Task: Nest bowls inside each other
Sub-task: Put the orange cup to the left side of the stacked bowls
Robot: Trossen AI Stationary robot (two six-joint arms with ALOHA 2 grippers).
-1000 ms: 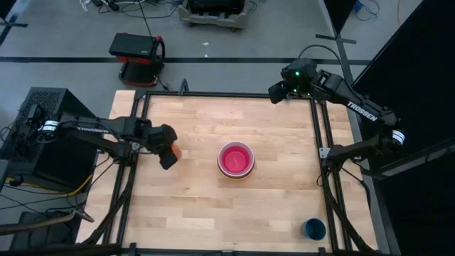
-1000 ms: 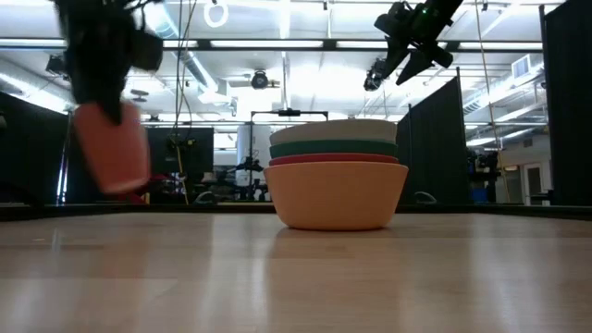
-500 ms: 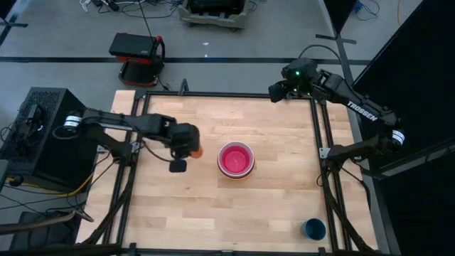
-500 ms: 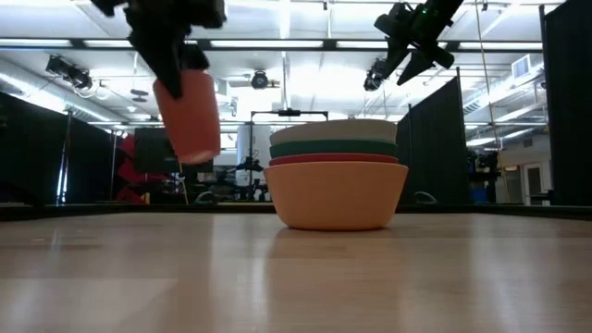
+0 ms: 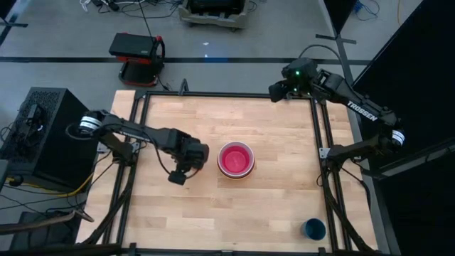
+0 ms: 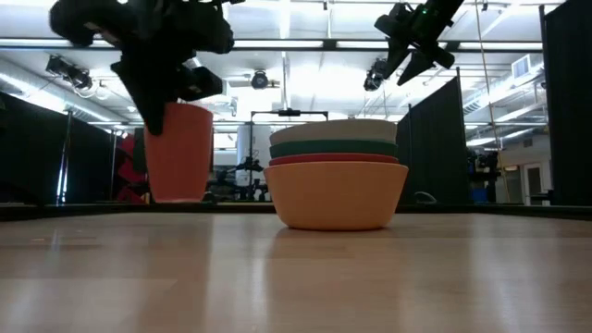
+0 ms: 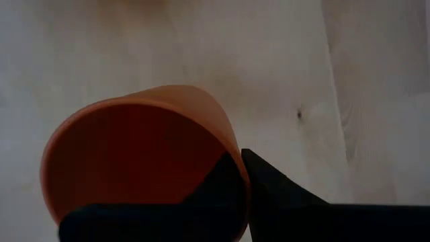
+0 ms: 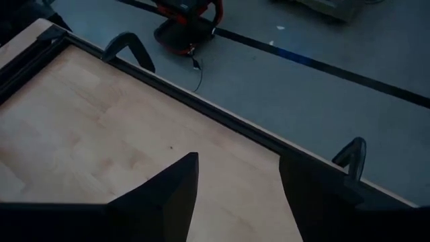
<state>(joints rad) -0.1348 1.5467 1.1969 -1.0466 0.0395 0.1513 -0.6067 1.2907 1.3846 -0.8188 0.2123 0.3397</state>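
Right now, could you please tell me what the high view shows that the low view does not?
Only the high view shows the magenta-pink plastic bowl topping the stack and the small dark blue cup at the table's corner. Only the low view shows the white, teal, red-orange and light orange bowl layers. Both show the left gripper holding the narrow orange cup.

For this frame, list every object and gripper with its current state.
Bowl stack: nested, magenta-pink on top, upright on the table.
Orange cup: upright, gripped at its rim.
Left gripper: shut on the cup's wall.
Right gripper: open, empty, at the far table edge.
Blue cup: upright, alone.
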